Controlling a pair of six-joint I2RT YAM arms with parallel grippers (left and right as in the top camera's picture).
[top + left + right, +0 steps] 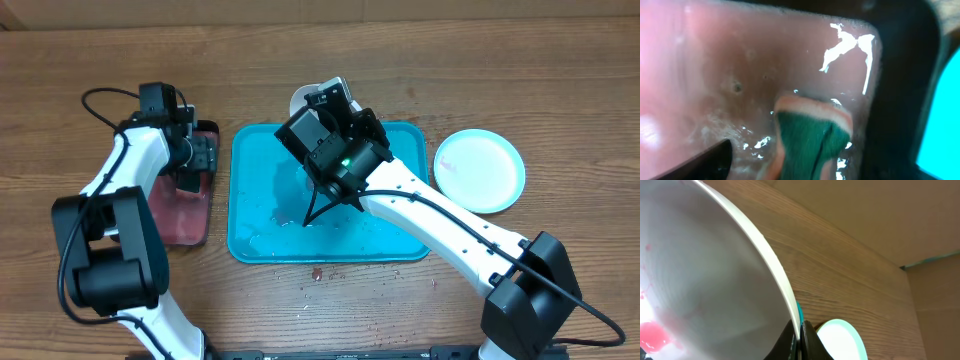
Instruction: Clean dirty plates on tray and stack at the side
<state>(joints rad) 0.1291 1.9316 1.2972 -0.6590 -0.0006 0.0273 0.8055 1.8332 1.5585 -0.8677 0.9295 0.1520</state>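
My right gripper [801, 341] is shut on the rim of the white plate [705, 275], which has red smears, and holds it tilted above the far edge of the turquoise tray [400, 240]. In the overhead view the plate [305, 97] shows behind that gripper [335, 125]. The light blue plate [480, 170] lies on the table to the right of the tray, and it also shows in the right wrist view [840, 341]. My left gripper [195, 170] is over the pink liquid, with a green and orange sponge [810, 145] between its fingers and a gap beside the one visible finger. The yellow-green plate is out of view.
A black-rimmed tray [190, 235] of pinkish liquid stands left of the turquoise tray. Water streaks wet the turquoise tray's floor. Small red spots [316, 271] lie on the wood in front of it.
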